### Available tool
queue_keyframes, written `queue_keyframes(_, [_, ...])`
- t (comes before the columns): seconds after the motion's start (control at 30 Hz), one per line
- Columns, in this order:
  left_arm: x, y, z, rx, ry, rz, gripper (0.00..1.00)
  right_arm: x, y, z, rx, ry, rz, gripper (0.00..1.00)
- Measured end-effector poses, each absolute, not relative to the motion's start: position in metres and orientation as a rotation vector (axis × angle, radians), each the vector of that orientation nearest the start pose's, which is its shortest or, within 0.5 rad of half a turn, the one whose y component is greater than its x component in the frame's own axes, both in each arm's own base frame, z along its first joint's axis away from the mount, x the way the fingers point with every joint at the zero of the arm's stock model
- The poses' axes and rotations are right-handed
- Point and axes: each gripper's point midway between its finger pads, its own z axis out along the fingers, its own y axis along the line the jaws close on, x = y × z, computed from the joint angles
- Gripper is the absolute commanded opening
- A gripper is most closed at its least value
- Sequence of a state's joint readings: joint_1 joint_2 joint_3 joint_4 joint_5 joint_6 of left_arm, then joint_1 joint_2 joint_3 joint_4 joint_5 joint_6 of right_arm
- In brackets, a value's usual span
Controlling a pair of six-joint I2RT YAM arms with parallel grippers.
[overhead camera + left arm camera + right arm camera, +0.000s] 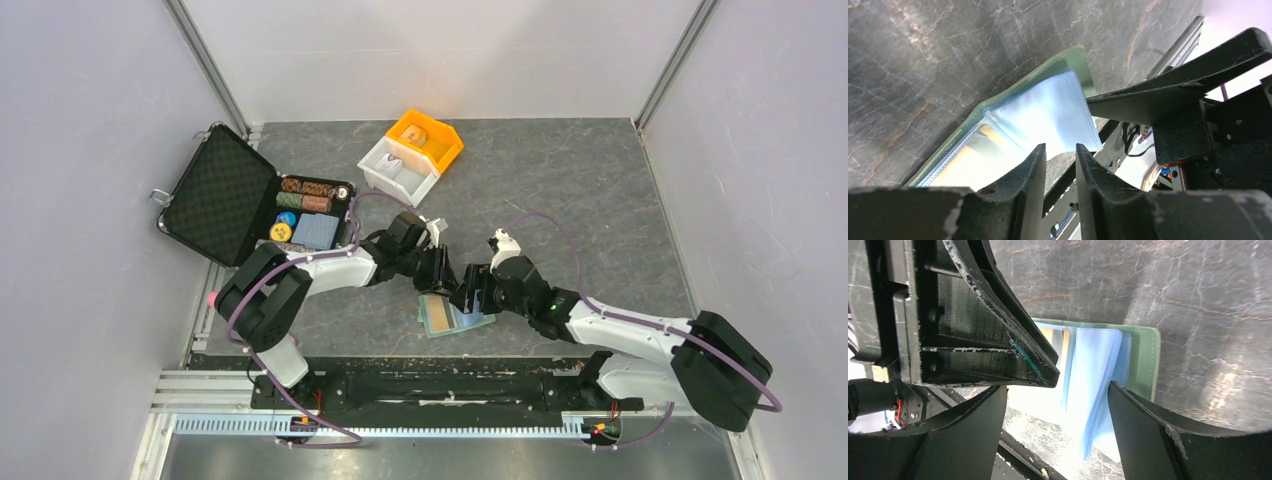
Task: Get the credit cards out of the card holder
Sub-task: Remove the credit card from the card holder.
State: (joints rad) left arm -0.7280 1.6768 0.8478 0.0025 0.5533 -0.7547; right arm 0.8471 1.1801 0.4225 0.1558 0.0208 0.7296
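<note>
The sage-green card holder (487, 322) (1068, 57) (1145, 355) lies open on the dark table between both arms. An orange-tan credit card (436, 314) (1064, 340) sits in its left panel. Pale blue leaves (1048, 115) (1093, 370) stand up from the fold; whether they are pockets or cards I cannot tell. My left gripper (440, 275) (1060, 146) hovers at the holder's far edge, its jaws a narrow gap apart with nothing between. My right gripper (472, 295) (1057, 390) is wide open over the holder, one finger beside the blue leaves.
An open black foam-lined case (215, 195) holds poker chips (305, 190) and a grey-blue block (313, 232) at the back left. An orange bin (428, 135) and a white bin (398, 170) stand at the back. A metal rail (400, 385) runs along the near edge.
</note>
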Motion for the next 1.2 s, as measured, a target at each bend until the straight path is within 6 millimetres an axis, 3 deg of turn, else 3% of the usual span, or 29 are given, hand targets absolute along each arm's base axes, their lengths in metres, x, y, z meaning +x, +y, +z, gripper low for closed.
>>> queue_keyframes(0.1, [0.207,-0.341,0.066,0.268,2.652,-1.274,0.35,0.203,0.255,0.077,-0.139,2.287,0.794,0.7])
queue_keyframes(0.3, [0.205,-0.337,0.061,0.251,2.683,-1.227,0.35,0.211,0.254,0.101,-0.164,2.228,0.777,0.46])
queue_keyframes(0.47, [0.205,-0.326,0.059,0.207,2.71,-1.124,0.35,0.21,0.263,0.107,-0.19,2.213,0.829,0.42])
queue_keyframes(0.7, [0.206,-0.308,0.067,0.162,2.698,-1.014,0.36,0.203,0.278,0.092,-0.23,2.263,0.897,0.5])
queue_keyframes(1.03, [0.181,-0.27,0.032,0.114,2.804,-0.845,0.36,0.195,0.275,0.047,-0.256,2.38,0.844,0.47])
queue_keyframes(1.2, [0.178,-0.259,0.031,0.116,2.798,-0.796,0.35,0.192,0.268,0.033,-0.25,2.414,0.802,0.49])
